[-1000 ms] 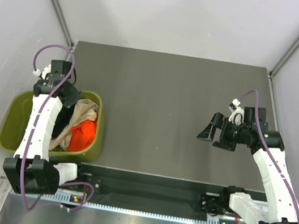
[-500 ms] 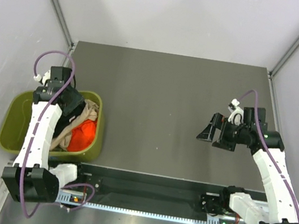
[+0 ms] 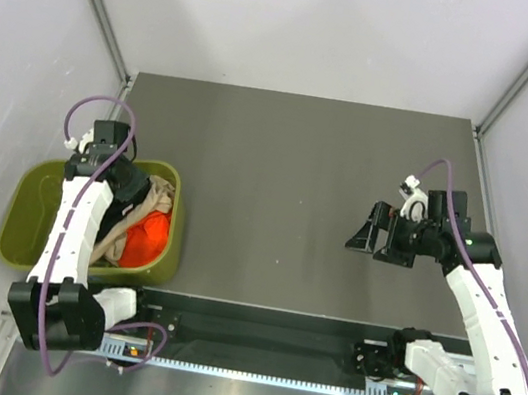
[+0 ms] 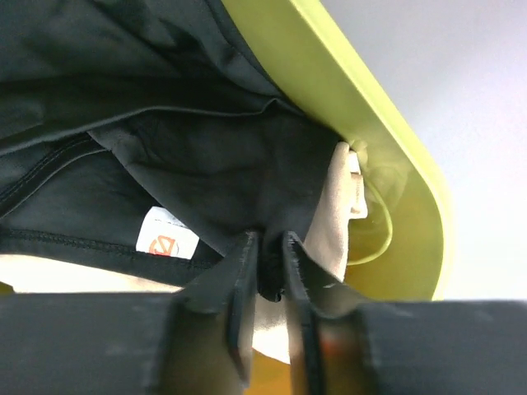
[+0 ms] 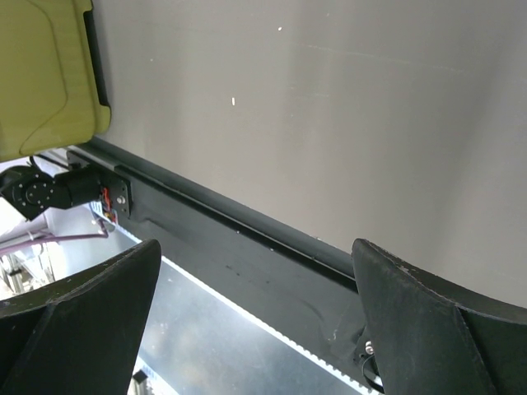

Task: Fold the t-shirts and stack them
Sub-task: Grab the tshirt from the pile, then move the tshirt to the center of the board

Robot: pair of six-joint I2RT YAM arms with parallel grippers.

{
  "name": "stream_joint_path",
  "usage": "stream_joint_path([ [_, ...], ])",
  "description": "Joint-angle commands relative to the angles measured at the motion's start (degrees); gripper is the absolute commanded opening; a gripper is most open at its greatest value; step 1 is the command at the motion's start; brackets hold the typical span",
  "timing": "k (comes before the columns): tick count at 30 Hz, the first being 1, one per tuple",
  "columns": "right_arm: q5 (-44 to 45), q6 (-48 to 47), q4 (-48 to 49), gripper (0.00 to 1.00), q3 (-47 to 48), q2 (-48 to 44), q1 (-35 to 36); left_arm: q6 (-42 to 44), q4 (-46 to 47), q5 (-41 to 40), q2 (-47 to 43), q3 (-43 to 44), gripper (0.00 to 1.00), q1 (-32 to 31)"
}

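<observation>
1. Top external view: the olive-green tub [image 3: 27,219] sat just beside the left edge of the table [image 3: 280,160], toward its near-left corner. The orange-red t-shirt [image 3: 147,239] and the beige t-shirt [image 3: 152,201] lay crumpled inside it. Compared with a second earlier, the left arm had barely moved, and the left hand [image 3: 133,194] was still at the pile. The right hand [image 3: 381,239] hung over the bare table near the right edge, hardly moved. No shirt was on the table yet, so folding had not begun.

2. Left wrist view: the fingers stood nearly together, pinching a fold of the black t-shirt [image 4: 189,156]. Its white label [image 4: 160,244] showed just left of them. Beige cloth sat under and to the right of the fingers, against the tub's wall. Judging by this, the grasp had just been made and a lift out of the tub was the likely next step. The beige shirt might drag along.

3. Right wrist view: the right hand's fingers were spread wide with nothing between them, only the table's near edge below.
</observation>
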Motion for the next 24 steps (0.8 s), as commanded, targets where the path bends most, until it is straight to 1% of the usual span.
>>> stream_joint_path([
  [1,0.7,-1.4,-0.7,1.0,1.8,-0.9,1.5,-0.5,1.6,-0.1,-1.8,0.4,0.19,0.3],
  [2,0.8,-1.4,-0.7,1.0,1.8,-0.8,1.6,-0.5,1.6,-0.2,-2.9,0.4,0.07,0.3],
  [3,0.8,-1.4,-0.7,1.0,1.8,-0.6,1.7,-0.6,1.3,-0.6,-3.3,0.6,0.0,0.4],
  [5,0.8,-1.4,-0.5,1.0,1.8,-0.4,2.0,-1.0,-0.5,-1.9,-4.0,2.5,0.0,0.4],
  [6,0.8,-1.5,-0.5,1.0,1.9,-0.2,2.3,-1.0,-1.2,-2.6,-4.3,4.7,0.0,0.4],
  [8,0.8,-1.5,-0.5,1.0,2.2,-0.1,2.6,-0.5,-3.5,-5.6,-5.2,7.7,0.0,0.4],
  [10,0.9,-1.4,-0.3,1.0,2.3,0.4,2.9,0.2,-5.7,-7.9,-5.7,14.2,0.0,0.3],
  [11,0.8,-1.2,-0.1,1.0,2.4,0.6,3.2,1.1,-5.9,-7.9,-5.9,16.9,0.0,0.4],
  [12,0.8,-1.2,0.0,1.0,2.5,0.9,3.3,1.6,-5.4,-7.4,-6.1,22.4,0.0,0.4],
  [13,0.8,-1.2,0.2,1.0,2.6,1.0,3.4,2.2,-4.5,-6.2,-6.4,25.5,0.0,0.3],
  [14,0.7,-1.0,0.2,0.99,3.0,1.2,3.8,3.3,-0.9,-3.0,-6.4,28.9,0.0,0.4],
  [15,0.6,-1.1,0.3,1.0,3.1,1.5,3.9,3.3,0.8,-0.9,-6.1,36.1,0.0,0.4],
  [16,0.5,-0.9,0.4,1.0,3.2,1.6,4.1,3.1,3.2,1.2,-5.6,39.6,0.0,0.3],
  [17,0.4,-0.7,0.7,1.0,3.4,1.8,4.3,2.2,7.3,6.2,-3.9,43.3,0.0,0.3],
  [18,0.4,-0.4,1.3,1.0,3.4,1.9,4.4,1.3,9.3,8.5,-2.9,50.2,0.0,0.4],
  [19,0.0,-0.4,1.8,1.0,3.3,2.2,4.4,0.2,11.1,11.2,-1.7,53.3,0.0,0.4],
  [20,-0.3,-0.1,2.1,1.0,3.2,2.3,4.5,-3.5,12.9,14.1,0.8,56.1,0.0,0.3],
  [21,-0.6,0.1,2.4,1.0,3.3,2.9,4.5,-5.7,18.2,19.7,2.2,60.8,0.0,0.3],
  [22,-1.0,0.3,2.4,1.0,3.3,3.3,4.5,-10.7,21.2,23.0,3.5,63.0,0.0,0.3],
  [23,-1.0,0.2,2.3,1.0,3.8,3.7,4.5,-13.6,24.3,25.5,6.5,65.0,0.0,0.4],
  [24,-1.1,0.3,2.0,1.0,4.2,3.7,4.5,-16.4,30.5,30.7,7.9,68.4,0.0,0.3],
])
